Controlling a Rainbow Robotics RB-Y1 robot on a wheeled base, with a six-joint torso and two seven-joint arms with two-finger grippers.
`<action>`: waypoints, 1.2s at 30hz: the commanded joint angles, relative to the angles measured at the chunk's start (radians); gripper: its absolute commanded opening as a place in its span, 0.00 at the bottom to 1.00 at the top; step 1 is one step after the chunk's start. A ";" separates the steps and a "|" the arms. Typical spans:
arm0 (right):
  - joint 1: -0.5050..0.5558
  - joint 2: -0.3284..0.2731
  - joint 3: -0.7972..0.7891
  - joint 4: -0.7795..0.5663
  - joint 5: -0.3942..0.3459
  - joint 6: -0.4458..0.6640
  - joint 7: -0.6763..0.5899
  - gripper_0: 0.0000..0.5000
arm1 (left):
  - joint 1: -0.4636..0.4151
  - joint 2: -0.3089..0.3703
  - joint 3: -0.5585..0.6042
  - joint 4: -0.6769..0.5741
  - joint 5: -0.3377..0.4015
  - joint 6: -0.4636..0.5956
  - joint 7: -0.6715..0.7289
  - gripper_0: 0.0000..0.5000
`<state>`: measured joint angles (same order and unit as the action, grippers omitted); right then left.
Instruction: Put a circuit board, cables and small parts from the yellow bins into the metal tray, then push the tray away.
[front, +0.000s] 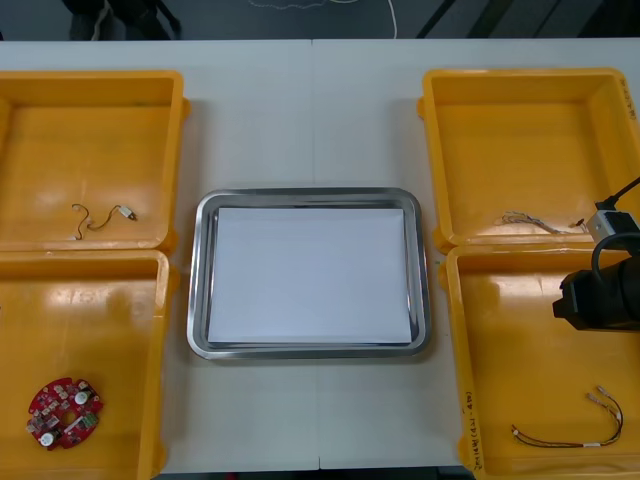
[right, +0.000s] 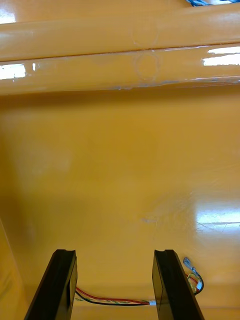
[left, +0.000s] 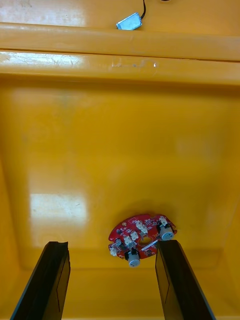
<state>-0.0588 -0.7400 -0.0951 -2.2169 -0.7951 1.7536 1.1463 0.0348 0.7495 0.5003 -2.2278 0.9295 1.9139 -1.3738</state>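
Note:
The metal tray, white inside, lies between the yellow bins with nothing in it. A round red circuit board rests in the near left bin. My left gripper hangs open above that bin's floor, with the circuit board just ahead of one finger. My right arm reaches over the near right bin. There the right gripper stands open over a red and black cable, which lies low between its fingers. The same cable shows near the bin's front.
The far left bin holds a black cable with a small metal part; that part lies within the bin walls. A twisted blue and white cable lies in the far right bin.

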 joint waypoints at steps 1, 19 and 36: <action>0.014 -0.030 -0.020 -0.007 0.008 0.003 -0.003 0.88 | 0.024 0.042 0.020 -0.030 0.008 0.006 0.001 1.00; 0.014 -0.030 -0.020 -0.007 0.008 0.003 -0.003 0.88 | 0.024 0.042 0.020 -0.030 0.008 0.006 0.001 1.00; 0.014 -0.030 -0.020 -0.007 0.008 0.003 -0.003 1.00 | 0.024 0.042 0.020 -0.030 0.008 0.006 0.001 1.00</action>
<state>-0.0588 -0.7400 -0.0951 -2.2169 -0.7951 1.7536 1.1463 0.0348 0.7495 0.5003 -2.2278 0.9295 1.9139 -1.3738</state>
